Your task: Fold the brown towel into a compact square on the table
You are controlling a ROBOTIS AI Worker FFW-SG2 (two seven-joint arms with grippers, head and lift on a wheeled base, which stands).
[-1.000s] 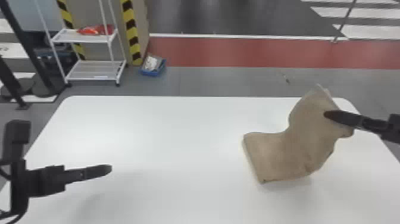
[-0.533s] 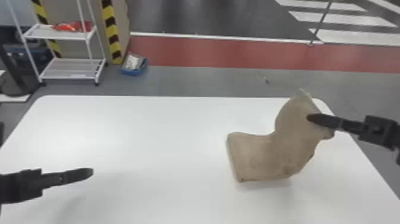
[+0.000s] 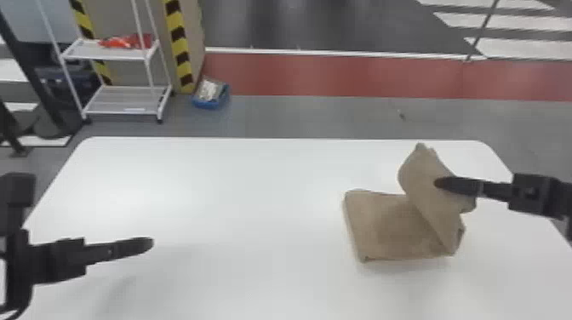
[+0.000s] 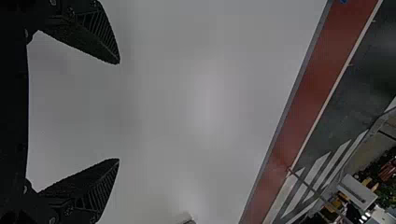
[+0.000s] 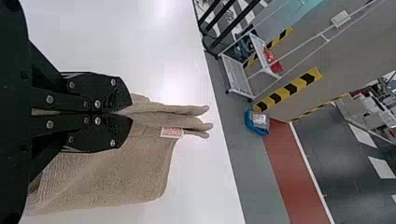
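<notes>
Open lane ran across the white table (image 3: pixel 238 191) from the left gripper (image 3: pixel 149 243) to the flat part of the brown towel (image 3: pixel 387 225); near side was passable too. Raised flap stood in the way over the towel's right part, with the right gripper (image 3: pixel 440 184) clamped on it and its arm blocking from the right. Rack (image 3: pixel 127 100) and blue bin (image 3: pixel 213 102) sat beyond the far edge, outside that lane.
</notes>
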